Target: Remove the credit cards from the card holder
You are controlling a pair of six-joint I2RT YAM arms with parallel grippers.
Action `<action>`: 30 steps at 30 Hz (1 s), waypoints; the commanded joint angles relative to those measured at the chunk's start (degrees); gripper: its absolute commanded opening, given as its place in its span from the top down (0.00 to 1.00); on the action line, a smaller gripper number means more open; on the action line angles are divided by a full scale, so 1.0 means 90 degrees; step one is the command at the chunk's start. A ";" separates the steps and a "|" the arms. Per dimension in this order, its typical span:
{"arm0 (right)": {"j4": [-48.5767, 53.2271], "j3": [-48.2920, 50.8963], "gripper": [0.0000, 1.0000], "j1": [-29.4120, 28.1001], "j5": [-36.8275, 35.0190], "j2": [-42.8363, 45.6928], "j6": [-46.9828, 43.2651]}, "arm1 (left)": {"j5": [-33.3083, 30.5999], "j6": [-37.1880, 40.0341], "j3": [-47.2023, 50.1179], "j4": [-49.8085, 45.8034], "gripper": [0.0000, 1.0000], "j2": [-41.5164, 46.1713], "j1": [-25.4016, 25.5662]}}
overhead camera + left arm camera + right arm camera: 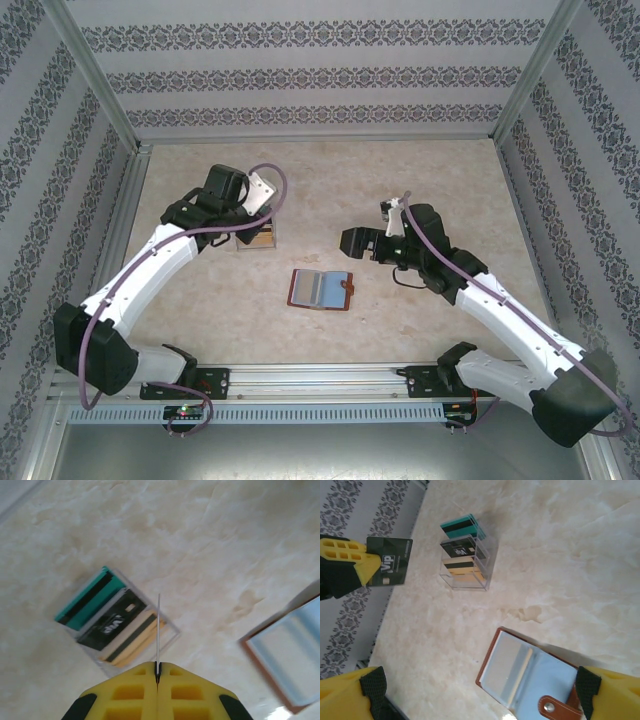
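Right wrist view: left pincer [364,564] pinches a dark VIP card [390,562] above the clear tray [491,562], far left. The next move is probably to lower it into a slot. Right pincer [357,243], wide and empty, hovers by the open card holder [320,289] mid-counter [200,300].

Edge-on card [158,625] pinched in left tool [157,674], clear box [170,638] beyond.

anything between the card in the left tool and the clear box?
Nothing visible. The left tool pinches the dark card above the clear box, with open air between them. The open card holder lies off to the side.
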State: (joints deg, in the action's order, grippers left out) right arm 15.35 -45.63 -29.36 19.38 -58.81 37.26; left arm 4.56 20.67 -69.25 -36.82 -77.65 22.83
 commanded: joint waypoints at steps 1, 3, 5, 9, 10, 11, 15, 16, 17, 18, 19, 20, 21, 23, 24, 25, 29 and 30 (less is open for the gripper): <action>0.0247 -0.0250 0.02 0.0192 0.0240 -0.0024 -0.0422 | -0.0751 0.1792 -0.0015 0.0334 1.00 -0.0223 0.0033; 0.0295 -0.0281 0.02 0.0309 0.0322 -0.0010 -0.0476 | -0.0930 0.2289 0.0123 0.0673 1.00 -0.0303 0.0044; 0.0344 -0.0320 0.02 0.0432 0.0423 0.0010 -0.0510 | -0.1062 0.2799 0.0254 0.0947 1.00 -0.0423 0.0044; 0.0447 -0.0412 0.02 0.0565 0.0590 0.0003 -0.0569 | -0.1141 0.3652 0.0539 0.1472 1.00 -0.0677 0.0052; 0.0509 -0.0450 0.02 0.0587 0.0600 -0.0017 -0.0598 | -0.1124 0.3788 0.0612 0.1610 1.00 -0.0721 0.0051; 0.0563 -0.0491 0.02 0.0594 0.0601 -0.0036 -0.0613 | -0.1098 0.3879 0.0653 0.1683 1.00 -0.0778 0.0051; 0.0700 -0.0604 0.02 0.0624 0.0602 -0.0096 -0.0663 | -0.0923 0.4058 0.0684 0.1767 1.00 -0.1043 0.0054; 0.0696 -0.0614 0.02 0.0626 0.0611 -0.0102 -0.0662 | -0.0972 0.4120 0.0699 0.1842 1.00 -0.1132 0.0055; 0.0708 -0.0631 0.02 0.0626 0.0611 -0.0104 -0.0658 | -0.1008 0.4199 0.0723 0.1919 1.00 -0.1201 0.0052; 0.0708 -0.0641 0.02 0.0633 0.0611 -0.0108 -0.0652 | -0.1010 0.4285 0.0737 0.1982 1.00 -0.1269 0.0051; 0.0722 -0.0659 0.02 0.0636 0.0608 -0.0122 -0.0653 | -0.1028 0.4354 0.0771 0.2091 1.00 -0.1334 0.0055; 0.0732 -0.0663 0.02 0.0636 0.0601 -0.0136 -0.0644 | -0.1059 0.4380 0.0790 0.2201 1.00 -0.1399 0.0053; 0.0738 -0.0672 0.02 0.0639 0.0601 -0.0149 -0.0634 | -0.1077 0.4425 0.0782 0.2262 1.00 -0.1455 0.0042; 0.0739 -0.0682 0.02 0.0646 0.0614 -0.0168 -0.0619 | -0.1100 0.4515 0.0751 0.2237 1.00 -0.1593 0.0032; 0.0748 -0.0682 0.02 0.0646 0.0620 -0.0187 -0.0614 | -0.1109 0.4537 0.0743 0.2243 1.00 -0.1650 0.0022; 0.0751 -0.0680 0.02 0.0646 0.0621 -0.0200 -0.0604 | -0.1099 0.4530 0.0752 0.2255 1.00 -0.1690 0.0008; 0.0750 -0.0659 0.02 0.0655 0.0601 -0.0212 -0.0589 | -0.1063 0.4566 0.0798 0.2296 1.00 -0.1789 -0.0085; 0.0738 -0.0653 0.02 0.0654 0.0592 -0.0213 -0.0575 | -0.1063 0.4597 0.0794 0.2303 1.00 -0.1818 -0.0103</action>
State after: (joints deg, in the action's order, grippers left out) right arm 21.69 -50.00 -24.10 23.68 -60.60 32.58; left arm -4.99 59.96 -62.52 -17.96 -93.49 22.72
